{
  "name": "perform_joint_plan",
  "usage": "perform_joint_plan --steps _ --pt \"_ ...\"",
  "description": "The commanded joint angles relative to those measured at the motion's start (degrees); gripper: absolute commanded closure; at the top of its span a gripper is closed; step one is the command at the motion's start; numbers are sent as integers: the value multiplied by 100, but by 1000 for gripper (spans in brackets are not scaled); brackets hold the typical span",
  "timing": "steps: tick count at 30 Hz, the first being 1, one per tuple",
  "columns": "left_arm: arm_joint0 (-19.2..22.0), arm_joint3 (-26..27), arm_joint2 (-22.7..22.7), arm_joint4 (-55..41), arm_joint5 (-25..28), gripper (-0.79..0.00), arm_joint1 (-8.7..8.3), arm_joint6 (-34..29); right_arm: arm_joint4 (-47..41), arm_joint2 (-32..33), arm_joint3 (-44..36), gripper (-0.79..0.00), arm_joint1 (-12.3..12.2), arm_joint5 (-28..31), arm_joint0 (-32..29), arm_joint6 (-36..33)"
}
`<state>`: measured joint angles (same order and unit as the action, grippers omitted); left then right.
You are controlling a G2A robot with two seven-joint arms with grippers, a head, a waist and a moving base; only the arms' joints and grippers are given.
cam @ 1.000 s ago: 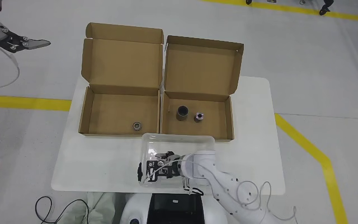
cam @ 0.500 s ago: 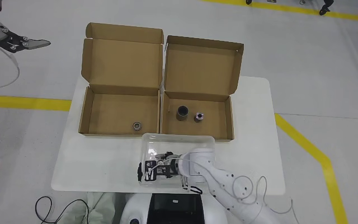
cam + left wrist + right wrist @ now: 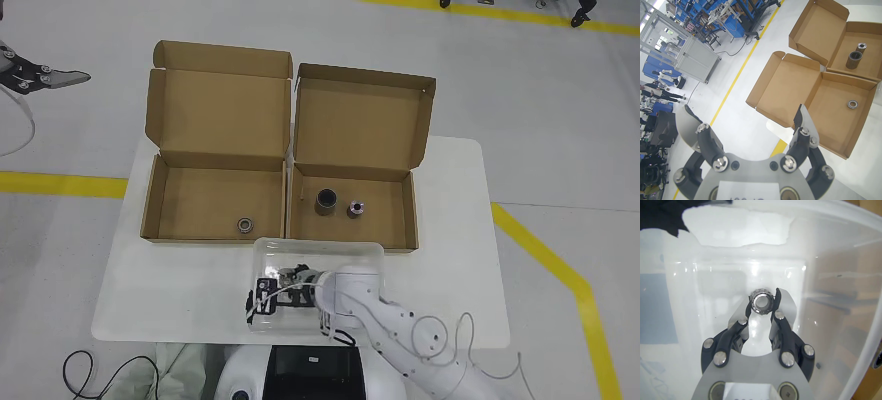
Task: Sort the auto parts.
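My right gripper [image 3: 762, 302] is inside a clear plastic bin [image 3: 848, 294], shut on a small steel roller bearing [image 3: 762, 303]. From above, that gripper [image 3: 287, 285] sits in the left half of the bin [image 3: 318, 243] at the table's front. A similar bearing [image 3: 242, 225] lies in the left cardboard box [image 3: 200, 195]. A dark sleeve [image 3: 326, 200] and a silver bushing [image 3: 356, 208] stand in the right box [image 3: 385, 225]. My left gripper [image 3: 743, 111] hangs open, holding nothing, above the floor beyond the table's left side, also seen from above [image 3: 55, 76].
Both boxes have their lids folded back and stand side by side at the table's far half. White table [image 3: 450, 260] lies bare to the right of the bin. Yellow floor tape [image 3: 60, 184] runs past the table's left side.
My right gripper has shifted a little toward the boxes inside the bin, and closed on the bearing. The left gripper and the boxed parts have stayed put.
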<state>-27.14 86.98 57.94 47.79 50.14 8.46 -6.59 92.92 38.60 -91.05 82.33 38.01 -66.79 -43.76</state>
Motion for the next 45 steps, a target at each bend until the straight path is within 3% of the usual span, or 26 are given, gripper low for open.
perform_joint_plan --steps 1,14,28,45 --pt "0 0 0 0 0 -785 0 0 47 42 -80 0 -22 -84 -62 33" --pt "0 0 0 0 0 -785 0 0 -38 495 -578 0 -204 -281 -539 366" --pt "0 0 0 0 0 -785 0 0 -55 1194 -939 0 -483 -222 -1162 2655" --pt "0 0 0 0 0 -785 0 0 -263 1320 -513 0 -602 -21 -1158 5783"
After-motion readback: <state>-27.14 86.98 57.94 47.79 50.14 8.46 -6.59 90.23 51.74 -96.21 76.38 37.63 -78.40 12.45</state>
